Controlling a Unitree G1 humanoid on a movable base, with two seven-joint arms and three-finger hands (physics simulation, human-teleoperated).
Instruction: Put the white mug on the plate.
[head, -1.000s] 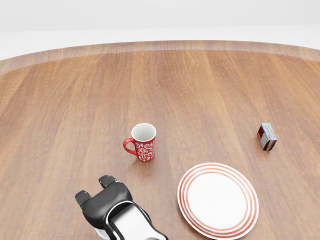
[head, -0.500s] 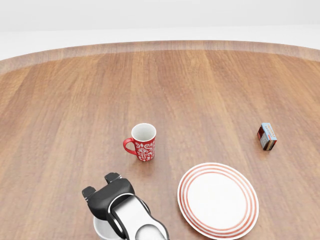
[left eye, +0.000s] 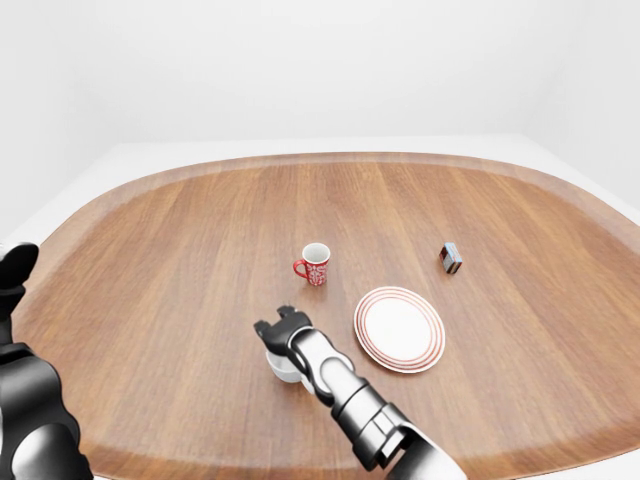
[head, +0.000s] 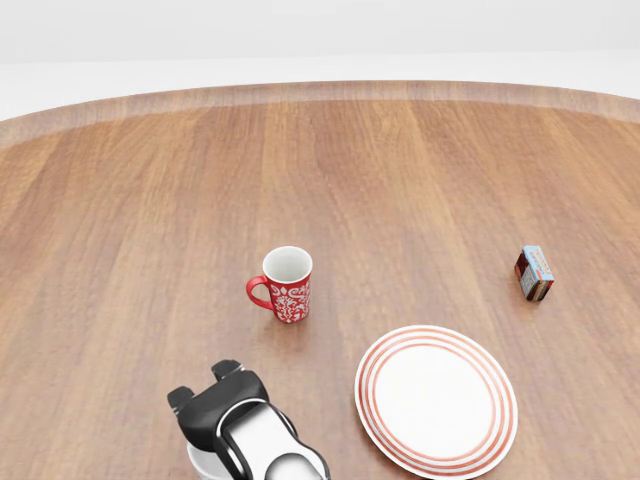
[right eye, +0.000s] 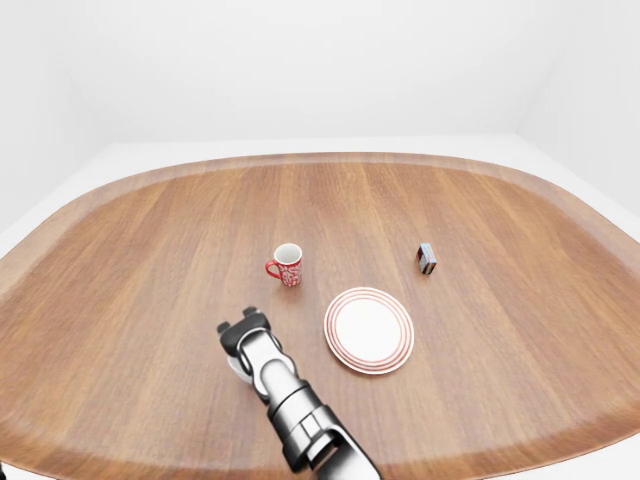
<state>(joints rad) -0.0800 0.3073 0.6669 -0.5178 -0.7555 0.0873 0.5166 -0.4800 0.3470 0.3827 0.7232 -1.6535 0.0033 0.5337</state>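
White mug (left eye: 281, 366): low on the table, left of the plate and below the red mug in the left-eye view; mostly hidden under the right hand, only part of its white wall shows.
Right hand (head: 218, 412): sits directly over the white mug, dark fingers (left eye: 272, 326) draped over its top; whether they grip the mug or only lie on it cannot be told from these views.
Right arm (right eye: 295, 415): rises from the bottom edge of the right-eye view toward the hand, grey and black segments.
Left hand (left eye: 14, 274): at the far left edge of the left-eye view, away from every object; its finger state cannot be told.
Plate (head: 437, 398): white with red rings, flat on the table, just right of the right hand, nothing on it.
Red mug (head: 284, 284): upright, patterned, white inside, handle to the view's left; above the right hand, apart from it.
Small box (head: 534, 273): standing well to the right, above the plate.
Table (left eye: 180, 230): rounded, wood-grained.
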